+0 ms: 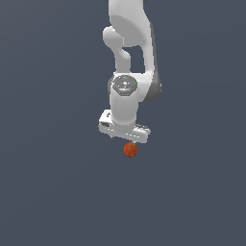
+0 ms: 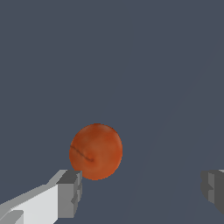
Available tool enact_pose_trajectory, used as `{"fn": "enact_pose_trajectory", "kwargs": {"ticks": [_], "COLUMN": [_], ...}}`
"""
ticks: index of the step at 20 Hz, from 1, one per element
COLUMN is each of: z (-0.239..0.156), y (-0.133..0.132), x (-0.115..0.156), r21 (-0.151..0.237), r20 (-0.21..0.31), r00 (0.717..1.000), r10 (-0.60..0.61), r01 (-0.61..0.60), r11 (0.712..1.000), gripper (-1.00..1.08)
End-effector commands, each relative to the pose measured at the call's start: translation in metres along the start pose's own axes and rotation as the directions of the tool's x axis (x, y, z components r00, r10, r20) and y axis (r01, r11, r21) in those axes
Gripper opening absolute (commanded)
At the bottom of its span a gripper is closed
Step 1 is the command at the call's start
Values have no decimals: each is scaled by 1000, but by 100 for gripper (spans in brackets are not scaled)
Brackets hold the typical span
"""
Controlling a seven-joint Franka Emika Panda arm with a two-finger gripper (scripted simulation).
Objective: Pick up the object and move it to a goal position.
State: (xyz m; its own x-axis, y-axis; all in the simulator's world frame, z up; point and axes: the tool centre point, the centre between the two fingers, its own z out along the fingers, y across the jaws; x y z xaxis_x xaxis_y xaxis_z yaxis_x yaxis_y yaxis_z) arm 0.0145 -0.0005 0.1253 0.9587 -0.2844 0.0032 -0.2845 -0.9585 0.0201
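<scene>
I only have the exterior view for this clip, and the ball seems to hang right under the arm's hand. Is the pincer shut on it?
Observer: No. In the wrist view the pincer is open, with a wide gap between its two fingers.
Operator: Is the ball centred in that gap?
Observer: No. The ball sits close to one finger and far from the other finger. I cannot tell whether it touches the near one.
Operator: Does its surface show anything I can't make out from here?
Observer: A short dark streak crosses its mottled orange-red skin.
</scene>
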Motion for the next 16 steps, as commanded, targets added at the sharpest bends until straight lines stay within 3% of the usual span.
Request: {"fn": "enact_pose_trajectory", "kwargs": {"ticks": [1,16], "z": [7,27], "y": [-10,-39], "x": [-1,-6], "r21": [5,19], "r20": [1,7], "r00": [999,981], "r10": [51,195], "r01": [-51,-195], "r11": [999,981], "gripper": [100,100]}}
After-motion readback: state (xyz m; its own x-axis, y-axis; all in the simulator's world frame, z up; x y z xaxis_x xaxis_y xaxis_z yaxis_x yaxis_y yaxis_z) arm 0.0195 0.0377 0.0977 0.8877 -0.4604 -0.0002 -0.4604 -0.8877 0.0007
